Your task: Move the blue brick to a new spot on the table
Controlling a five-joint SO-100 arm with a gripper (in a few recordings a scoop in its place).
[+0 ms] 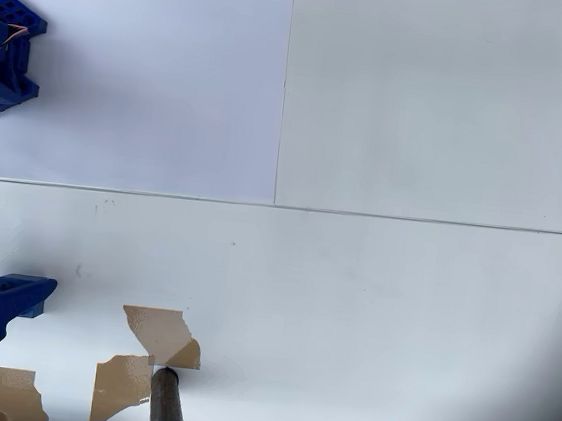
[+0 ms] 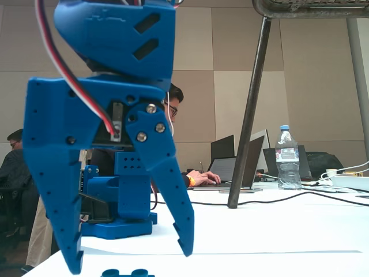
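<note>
The blue brick [image 2: 128,273] is seen at the very bottom edge of the fixed view, where only its studded top shows: two round studs poke up from the white table [image 2: 277,231], the body below being cut off by the frame. It is placed directly beneath the gripper [image 2: 130,259], between the two fingertips and untouched by either. The gripper is held open, its jaws spread wide in an inverted V, one long finger [image 2: 57,190] coming down at the picture's left and the other [image 2: 173,190] at the right, both tips hanging close to the tabletop.

The brick is judged to be light, rigid moulded plastic, unlikely to be crushed or to deform, with smooth flat sides that could slip or twist if pinched off-centre or across a corner. A hold is best taken on two opposite flat walls, low on the body beneath the studs, with the fingers squared to those faces before being closed.

Behind the gripper the arm's blue base [image 2: 118,208] is seen standing on the table. Farther back, a dark slanted pole [image 2: 249,115] rises from the tabletop, a water bottle [image 2: 287,157] stands near open laptops [image 2: 242,164], and a person [image 2: 173,115] is seated at work. In the overhead view, brown chipped patches [image 1: 152,333] are visible near the lower edge of the table.
</note>
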